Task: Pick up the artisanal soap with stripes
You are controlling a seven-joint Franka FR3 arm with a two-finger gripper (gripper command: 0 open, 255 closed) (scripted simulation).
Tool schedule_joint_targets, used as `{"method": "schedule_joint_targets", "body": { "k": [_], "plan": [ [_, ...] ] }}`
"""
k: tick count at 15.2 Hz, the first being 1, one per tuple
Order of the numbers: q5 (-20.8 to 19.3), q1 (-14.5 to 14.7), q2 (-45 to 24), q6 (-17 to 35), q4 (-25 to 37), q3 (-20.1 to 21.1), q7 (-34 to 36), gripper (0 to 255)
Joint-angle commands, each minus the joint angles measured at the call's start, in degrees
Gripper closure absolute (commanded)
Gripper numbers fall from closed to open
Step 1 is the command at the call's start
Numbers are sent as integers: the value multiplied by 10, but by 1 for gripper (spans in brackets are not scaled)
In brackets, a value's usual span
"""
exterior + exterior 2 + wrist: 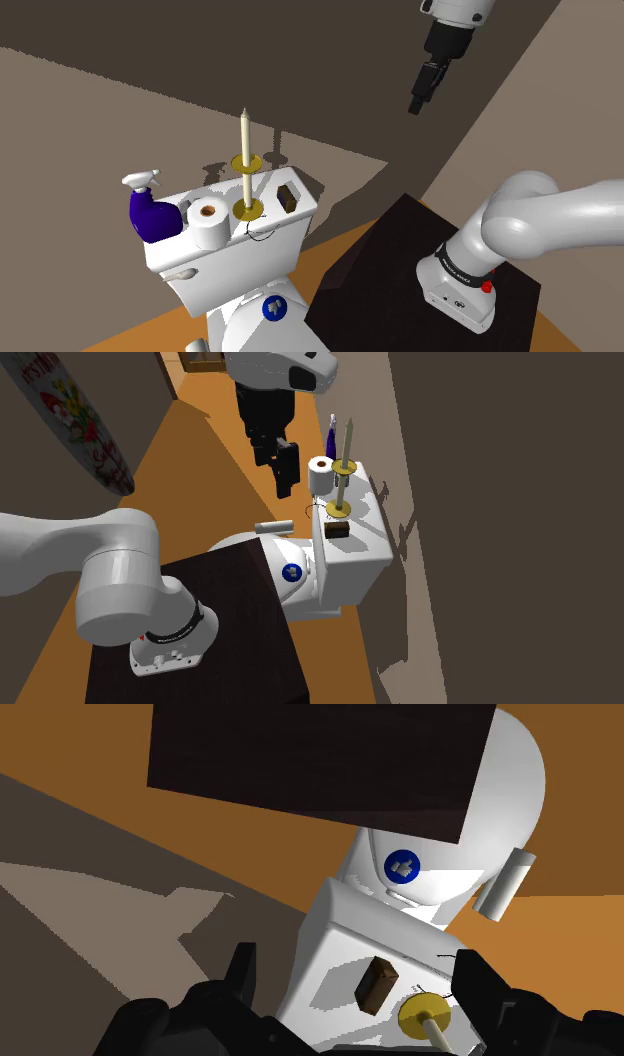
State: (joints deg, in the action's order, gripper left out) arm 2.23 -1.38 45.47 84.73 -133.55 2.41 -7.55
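The soap (pixel 290 196) is a small dark brown block standing on edge on the white toilet tank lid (pixel 225 255), at the end nearest the stand. It also appears in the second exterior view (pixel 338 530) and in the wrist view (pixel 376 986), where no stripes can be made out. My black gripper (pixel 416 105) hangs high in the air, well above the tank and off to the shoulder view's right of it. In the second exterior view the gripper (pixel 283 487) points down over the tank's front. Its fingers (pixel 243 966) stand apart, with nothing held between them.
On the lid stand a tall cream candle in a brass holder (pixel 245 160), a toilet paper roll (pixel 209 222) and a blue spray bottle (pixel 150 212). The dark stand (pixel 400 270) sits beside the toilet. A brown wall rises right behind the tank (pixel 365 552).
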Motion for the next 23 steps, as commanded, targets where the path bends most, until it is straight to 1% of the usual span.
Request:
{"method": "schedule_joint_targets", "body": {
  "k": [1, 7, 12, 18, 23],
  "plan": [
    [0, 0, 0, 0, 0, 0, 0, 0],
    [29, 0, -39, 116, -70, 49, 70, 0],
    [48, -1, -101, 218, -105, 91, 128, 0],
    [54, -9, -207, 342, -117, 141, 202, 0],
    [32, -23, -317, 439, -102, 179, 275, 0]
  ]
}}
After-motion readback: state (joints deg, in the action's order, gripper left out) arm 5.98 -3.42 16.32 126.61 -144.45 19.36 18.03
